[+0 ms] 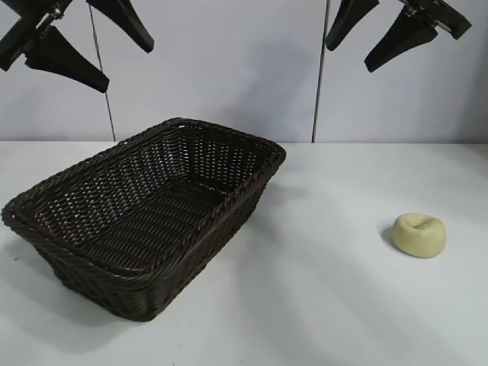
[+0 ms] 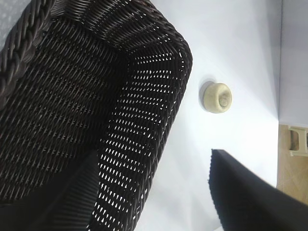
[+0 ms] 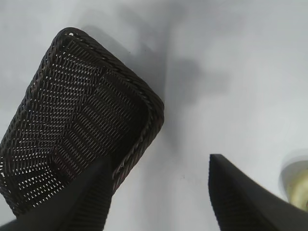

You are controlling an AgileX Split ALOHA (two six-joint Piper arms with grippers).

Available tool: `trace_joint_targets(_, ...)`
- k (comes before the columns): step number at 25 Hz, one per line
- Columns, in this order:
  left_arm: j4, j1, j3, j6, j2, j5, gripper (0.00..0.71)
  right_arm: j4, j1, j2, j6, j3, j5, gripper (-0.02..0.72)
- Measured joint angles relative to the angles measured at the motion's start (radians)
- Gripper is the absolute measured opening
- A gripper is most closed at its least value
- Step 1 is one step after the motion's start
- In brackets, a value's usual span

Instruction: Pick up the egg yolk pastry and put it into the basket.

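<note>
While both arms hang high above the white table (image 1: 328, 305), the small pale yellow egg yolk pastry (image 1: 418, 235) sits alone, well apart from the dark brown woven wicker basket (image 1: 69, 191). The left gripper (image 2: 151, 192), spread and empty, overlooks the basket. The right gripper (image 3: 159, 195), likewise wide and empty, is nearer the pastry, likely the picker.

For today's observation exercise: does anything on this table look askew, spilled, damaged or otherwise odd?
Nothing stands out. The basket sits flat, intact and angled on the table; the egg yolk pastry rests whole, apart to its right. Left gripper and right gripper hang open above.
</note>
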Motion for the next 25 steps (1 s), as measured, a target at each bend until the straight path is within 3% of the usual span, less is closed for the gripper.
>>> trace_joint_targets(25, 0.0, 0.0, 0.0, 0.0, 0.0, -0.024, 0.479, 0.0, 0.0, 0.0, 0.0, 0.0, 0.0, 0.431)
